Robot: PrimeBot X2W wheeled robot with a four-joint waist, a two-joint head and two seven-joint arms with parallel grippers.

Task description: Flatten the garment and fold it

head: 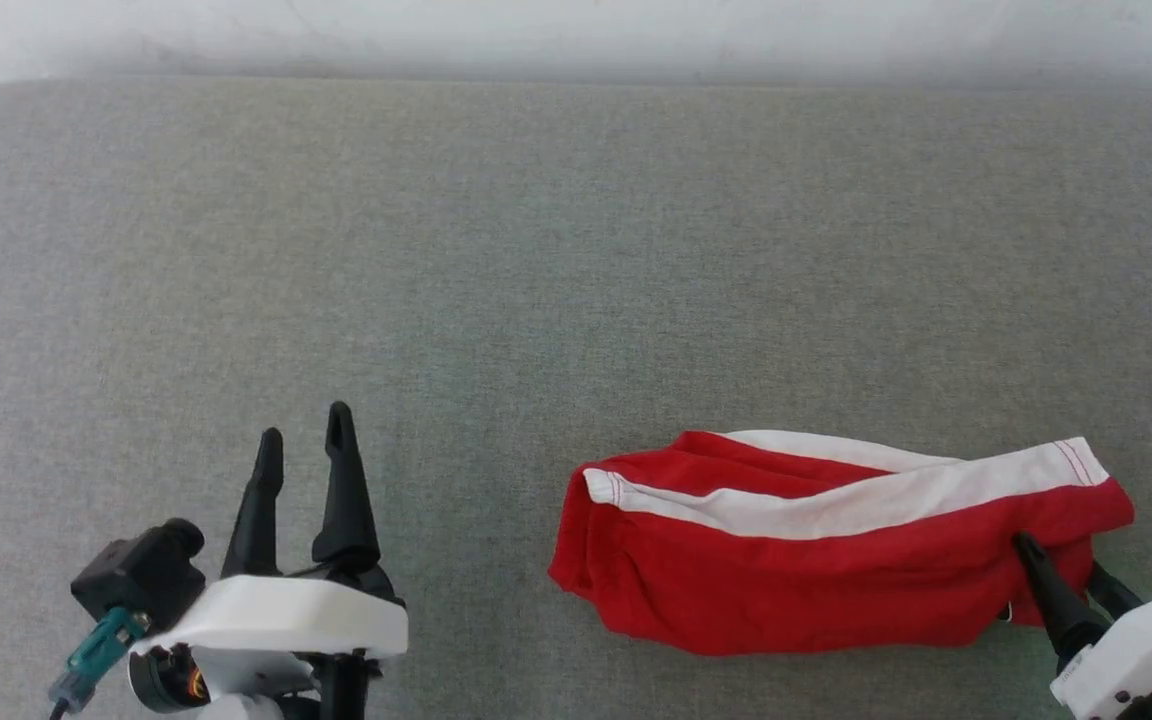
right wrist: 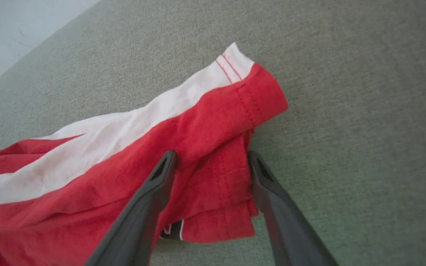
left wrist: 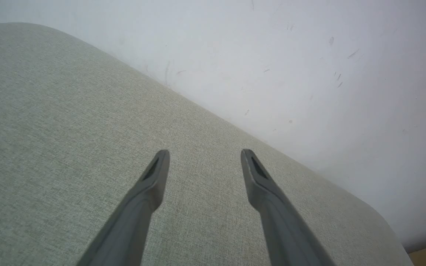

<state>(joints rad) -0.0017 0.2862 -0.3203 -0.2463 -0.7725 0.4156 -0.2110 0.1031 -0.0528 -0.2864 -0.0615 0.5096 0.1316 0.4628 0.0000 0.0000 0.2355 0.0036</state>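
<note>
The garment (head: 816, 570) lies at the near right of the grey padded surface (head: 576, 250), gathered into one long band that runs left to right; its white stripe (head: 836, 505) slants along the top layer, and the stitched hem (right wrist: 248, 88) marks the right end; red layers are stacked beneath, their edges not quite square, and a small black-and-white print (right wrist: 172, 231) peeps out from under the near edge.

The right tool (head: 1058, 560) sits at that right end; in the right wrist view its two dark fingers (right wrist: 142, 207) stand spread, one lying over the cloth and the other at the hem's outer edge, with a flap of red fabric between them; the right tool (right wrist: 211, 153) is pinching nothing. The left tool (head: 305, 422) is well apart from the garment, over bare surface at the near left, likewise spread and empty; from its own wrist the left tool (left wrist: 205, 151) points toward the pale wall (left wrist: 309, 74).

By my reading a lengthwise fold is laid and both tools are free; the step in hand is moving the right tool in to grip the garment's right end. The next move, if another fold is wanted, calls for closing on one short end through all its layers, not only the top flap, and carrying it across to the other; the loose lower layers could slide or bunch.
</note>
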